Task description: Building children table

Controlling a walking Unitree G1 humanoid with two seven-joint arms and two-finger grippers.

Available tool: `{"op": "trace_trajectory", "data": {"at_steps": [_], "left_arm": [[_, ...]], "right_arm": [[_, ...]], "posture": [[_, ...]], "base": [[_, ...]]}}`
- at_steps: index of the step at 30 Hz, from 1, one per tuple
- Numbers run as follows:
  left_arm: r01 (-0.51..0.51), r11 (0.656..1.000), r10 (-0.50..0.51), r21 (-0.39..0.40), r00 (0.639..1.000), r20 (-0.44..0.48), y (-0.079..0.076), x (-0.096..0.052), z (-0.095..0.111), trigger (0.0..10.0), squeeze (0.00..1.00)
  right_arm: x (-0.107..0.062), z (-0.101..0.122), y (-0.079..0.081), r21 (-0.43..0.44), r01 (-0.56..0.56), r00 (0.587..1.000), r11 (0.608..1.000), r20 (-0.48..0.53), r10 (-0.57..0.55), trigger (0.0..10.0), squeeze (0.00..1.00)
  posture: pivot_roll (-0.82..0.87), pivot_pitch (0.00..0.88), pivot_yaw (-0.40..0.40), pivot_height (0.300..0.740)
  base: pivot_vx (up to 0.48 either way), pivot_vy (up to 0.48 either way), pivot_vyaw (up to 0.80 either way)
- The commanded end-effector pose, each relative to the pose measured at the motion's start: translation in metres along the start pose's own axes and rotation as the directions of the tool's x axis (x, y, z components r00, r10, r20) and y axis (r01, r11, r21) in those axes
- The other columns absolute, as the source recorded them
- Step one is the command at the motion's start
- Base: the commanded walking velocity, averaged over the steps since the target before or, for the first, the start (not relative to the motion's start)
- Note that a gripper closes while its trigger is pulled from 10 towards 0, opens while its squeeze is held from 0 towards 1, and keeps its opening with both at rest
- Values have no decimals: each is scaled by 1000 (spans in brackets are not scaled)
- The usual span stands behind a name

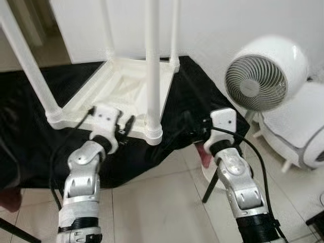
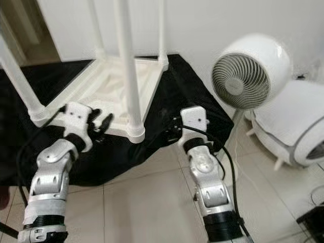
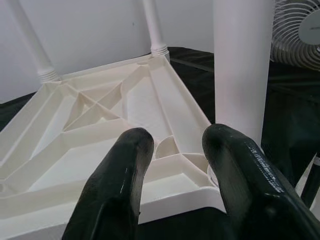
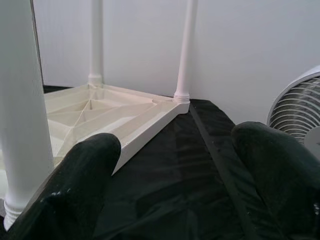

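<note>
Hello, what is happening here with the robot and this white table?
The robot stands in front of a small white table that lies upside down on a black cloth, with all four legs already screwed in and pointing up. The left gripper is open and hovers at the near edge of the tabletop, beside the nearest leg. The right gripper is also open, over the cloth to the right of the table, holding nothing. A white fan stands on the right.

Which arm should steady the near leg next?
Left, probably. The left gripper sits at the tabletop edge just beside the near leg, jaws open toward it. The right gripper is open over the black cloth, farther off.
</note>
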State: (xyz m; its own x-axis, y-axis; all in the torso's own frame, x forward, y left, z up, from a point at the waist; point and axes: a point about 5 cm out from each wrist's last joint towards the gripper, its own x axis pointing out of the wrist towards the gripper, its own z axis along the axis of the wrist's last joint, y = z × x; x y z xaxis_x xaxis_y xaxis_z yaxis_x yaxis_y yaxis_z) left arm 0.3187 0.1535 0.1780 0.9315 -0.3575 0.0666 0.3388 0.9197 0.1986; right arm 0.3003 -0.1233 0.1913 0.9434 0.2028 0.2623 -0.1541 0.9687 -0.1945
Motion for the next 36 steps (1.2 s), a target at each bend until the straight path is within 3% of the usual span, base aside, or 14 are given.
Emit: {"op": "trace_trajectory", "data": {"at_steps": [1, 15, 22, 26, 29, 36], "left_arm": [[-355, 935, 354, -1, 935, -21, 21, -5, -4, 10000, 0], [-342, 939, 343, 28, 939, -31, 19, -4, -5, 10000, 0], [-337, 941, 337, -40, 942, -4, 21, -7, -3, 10000, 0], [-335, 940, 337, -62, 942, 14, 30, -14, 1, 10000, 0], [-259, 966, 258, 11, 965, 42, 32, -18, 9, 10000, 0], [-212, 976, 206, 52, 973, 101, 27, -14, 30, 10000, 0]], "right_arm": [[2, 3, 6, 7, -19, 1000, 1000, 17, 18, 10000, 0], [2, 2, 7, 9, -25, 1000, 1000, 14, 24, 10000, 0], [4, 6, 9, -18, -92, 996, 996, 18, 93, 10000, 0], [14, 18, 12, -28, -199, 980, 979, 8, 200, 10000, 0], [28, 33, 14, -12, -380, 925, 925, -3, 380, 10000, 0], [52, 30, 1, -8, -424, 905, 906, -53, 423, 10000, 0]], "posture": [[-83, 9, 20, 740], [-83, 8, 23, 740], [-86, 3, 27, 740], [-103, 18, 29, 740], [-100, 31, 24, 740], [-64, 58, 5, 740]], "base": [[0, 480, 0], [0, 34, 0], [0, 0, 0], [0, 0, 0], [0, 0, 0], [0, 0, 0]]}}
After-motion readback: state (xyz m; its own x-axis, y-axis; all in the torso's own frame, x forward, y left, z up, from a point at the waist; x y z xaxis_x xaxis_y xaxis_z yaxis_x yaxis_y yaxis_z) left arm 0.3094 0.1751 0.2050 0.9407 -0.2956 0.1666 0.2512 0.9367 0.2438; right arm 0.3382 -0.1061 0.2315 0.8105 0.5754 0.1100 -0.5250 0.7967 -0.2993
